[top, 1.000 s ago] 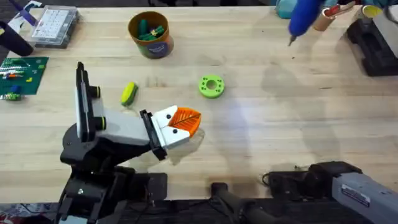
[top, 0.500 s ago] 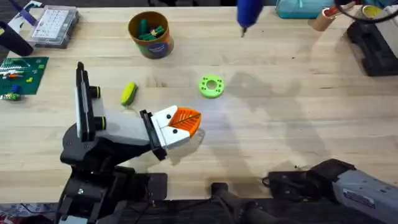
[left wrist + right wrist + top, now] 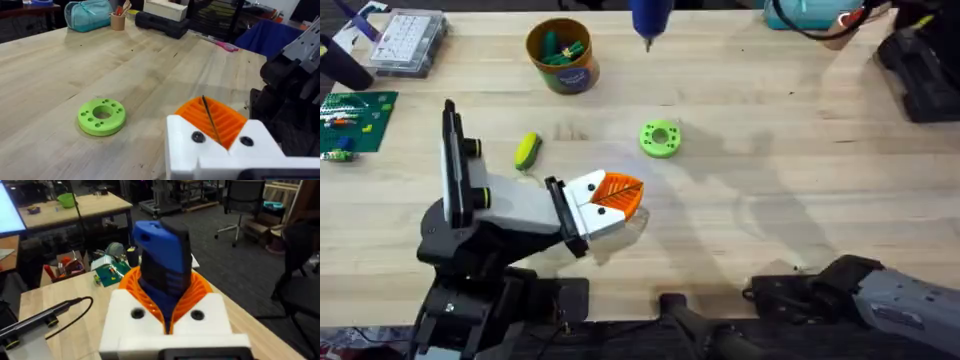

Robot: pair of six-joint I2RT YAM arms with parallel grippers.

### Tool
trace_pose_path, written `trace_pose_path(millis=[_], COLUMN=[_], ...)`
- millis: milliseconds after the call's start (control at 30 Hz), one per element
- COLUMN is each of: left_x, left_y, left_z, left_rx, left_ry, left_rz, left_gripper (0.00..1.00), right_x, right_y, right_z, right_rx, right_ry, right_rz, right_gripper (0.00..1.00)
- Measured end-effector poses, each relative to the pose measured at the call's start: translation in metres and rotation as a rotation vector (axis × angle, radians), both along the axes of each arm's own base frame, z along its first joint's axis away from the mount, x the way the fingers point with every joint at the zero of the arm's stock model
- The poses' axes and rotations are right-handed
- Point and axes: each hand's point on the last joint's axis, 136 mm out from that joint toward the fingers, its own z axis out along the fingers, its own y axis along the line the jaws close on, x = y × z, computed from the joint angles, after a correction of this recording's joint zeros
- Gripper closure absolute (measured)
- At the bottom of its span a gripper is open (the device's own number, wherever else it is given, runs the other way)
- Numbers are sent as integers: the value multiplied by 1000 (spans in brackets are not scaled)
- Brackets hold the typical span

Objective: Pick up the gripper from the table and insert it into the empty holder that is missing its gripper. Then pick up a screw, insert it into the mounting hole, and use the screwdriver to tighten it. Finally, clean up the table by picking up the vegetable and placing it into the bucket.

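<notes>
You're carrying the screwdriver [image 3: 162,270] clamped between the right gripper [image 3: 167,317]'s orange pads, way up over the table's far edge with the bit pointing down. It's probably stiff, slick and a bit top-heavy, so mid-barrel seems the safest hold. The left gripper [image 3: 214,125] is sitting closed on nothing near the table's front edge; the vegetable [image 3: 527,150] is lying beside it.

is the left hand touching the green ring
Apart. The overhead view shows bare table between the left hand and the green ring; the left wrist view shows the same gap.
</notes>
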Motion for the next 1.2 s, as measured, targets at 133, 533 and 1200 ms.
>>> trace_pose_path(millis=[133, 533, 1200], left_x=[0, 0, 0], left_y=[0, 0, 0], left_z=[0, 0, 0], left_rx=[0, 0, 0], left_ry=[0, 0, 0], left_rz=[0, 0, 0], left_gripper=[992, 992, 992], right_x=[-10, -49, -87], right_y=[3, 14, 62], right_z=[20, 39, 6], right_rx=[42, 99, 49], right_ry=[-79, -126, -24], right_rz=[51, 273, 536], right_gripper=[975, 975, 975])
